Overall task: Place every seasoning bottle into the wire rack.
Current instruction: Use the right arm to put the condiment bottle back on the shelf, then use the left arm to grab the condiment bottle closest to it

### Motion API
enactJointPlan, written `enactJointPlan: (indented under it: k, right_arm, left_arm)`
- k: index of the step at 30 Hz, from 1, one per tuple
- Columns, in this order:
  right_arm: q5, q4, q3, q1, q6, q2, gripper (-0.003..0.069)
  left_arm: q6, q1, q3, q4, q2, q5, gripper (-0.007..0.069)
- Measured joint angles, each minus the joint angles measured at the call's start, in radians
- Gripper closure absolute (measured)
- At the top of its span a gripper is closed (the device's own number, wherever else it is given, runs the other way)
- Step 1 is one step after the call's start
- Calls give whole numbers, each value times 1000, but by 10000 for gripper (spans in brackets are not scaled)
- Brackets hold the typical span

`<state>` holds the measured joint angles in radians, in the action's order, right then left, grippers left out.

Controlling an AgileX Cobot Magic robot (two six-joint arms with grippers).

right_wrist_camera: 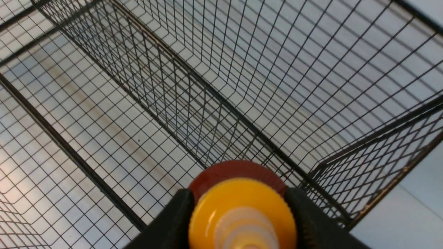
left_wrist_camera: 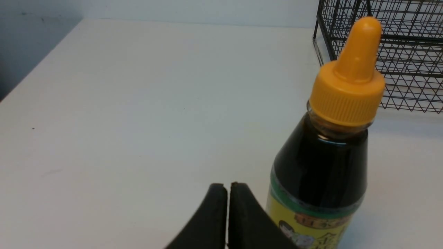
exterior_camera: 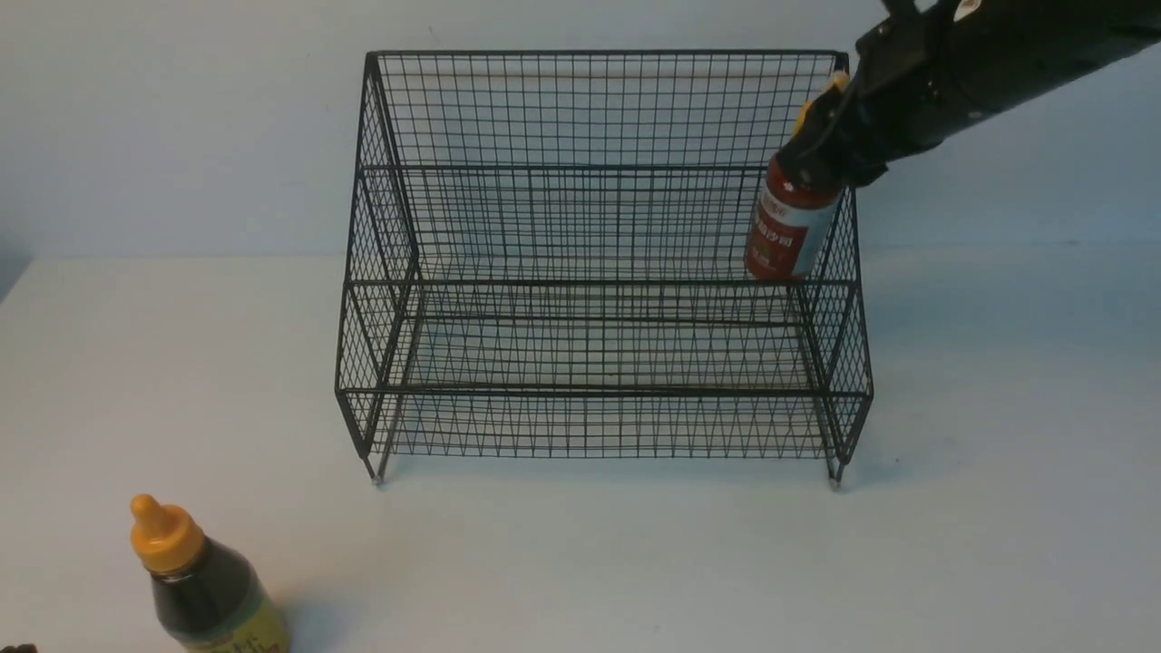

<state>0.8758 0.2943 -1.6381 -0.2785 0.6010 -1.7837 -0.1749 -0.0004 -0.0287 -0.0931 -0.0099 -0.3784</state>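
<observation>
My right gripper (exterior_camera: 821,136) is shut on the yellow-orange cap of the red sauce bottle (exterior_camera: 787,227). It holds the bottle slightly tilted inside the right end of the black wire rack (exterior_camera: 599,53), over the upper tier. Whether the base touches the mesh I cannot tell. In the right wrist view the fingers flank the cap (right_wrist_camera: 242,214) above the rack mesh (right_wrist_camera: 207,93). The dark sauce bottle (exterior_camera: 204,589) stands upright on the table at the near left. My left gripper (left_wrist_camera: 228,186) is shut and empty, just beside the dark bottle (left_wrist_camera: 322,166).
The white table (exterior_camera: 580,562) carries only the rack and the dark bottle. The rack's left corner (left_wrist_camera: 408,69) lies beyond the dark bottle in the left wrist view. The table's left edge (left_wrist_camera: 41,62) drops off to a dark floor.
</observation>
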Motion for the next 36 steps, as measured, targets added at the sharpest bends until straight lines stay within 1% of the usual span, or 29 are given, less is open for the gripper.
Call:
enactJointPlan:
  k: [4,5,7,13,14,19,21,23,25,27,28,31,32,33,34,35,36]
  right_arm:
    - [-1,-6,0,0,-65,-59,360]
    - [-1,-9,0,0,-102,-85,360]
    - [-1,-9,0,0,-137,-111,360]
    - [-6,-9,0,0,-161,-131,354]
    - [-14,-9,-1,0,-161,-131,330]
    - [-33,-2,-9,-1,-192,-130,147]
    - [-26,-1,-9,-6,-212,-126,87]
    - [-7,-26,-9,-7,-240,-106,18]
    - [15,-56,-14,-7,-258,-82,-4]
    - [56,-94,-32,-7,-274,-53,-13]
    - [105,-119,-52,-7,-286,-26,-11]
    - [219,-147,-109,-7,-305,21,8]
    - [263,-153,-128,-7,-308,37,22]
    - [321,-160,-155,-7,-311,59,52]
    - [354,-164,-179,-7,-312,85,99]
    - [362,-165,-185,-7,-312,103,131]
    - [363,-167,-186,-7,-312,108,139]
  left_arm:
    - [0,0,0,0,0,0,629]
    - [0,0,0,0,0,0,629]
    - [0,0,0,0,0,0,629]
    - [0,0,0,0,0,0,629]
    - [0,0,0,0,0,0,629]
    - [0,0,0,0,0,0,629]
    - [0,0,0,0,0,0,629]
    - [0,0,0,-1,0,0,629]
    - [0,0,0,-1,0,0,629]
    - [0,0,0,-1,0,0,629]
    - [0,0,0,-1,0,0,629]
    - [0,0,0,-1,0,0,629]
    - [0,0,0,-1,0,0,629]
    - [0,0,0,-1,0,0,629]
    - [-1,0,0,2,0,1,629]
    - [-10,0,0,10,0,4,629]
    - [-14,0,0,14,0,5,629]
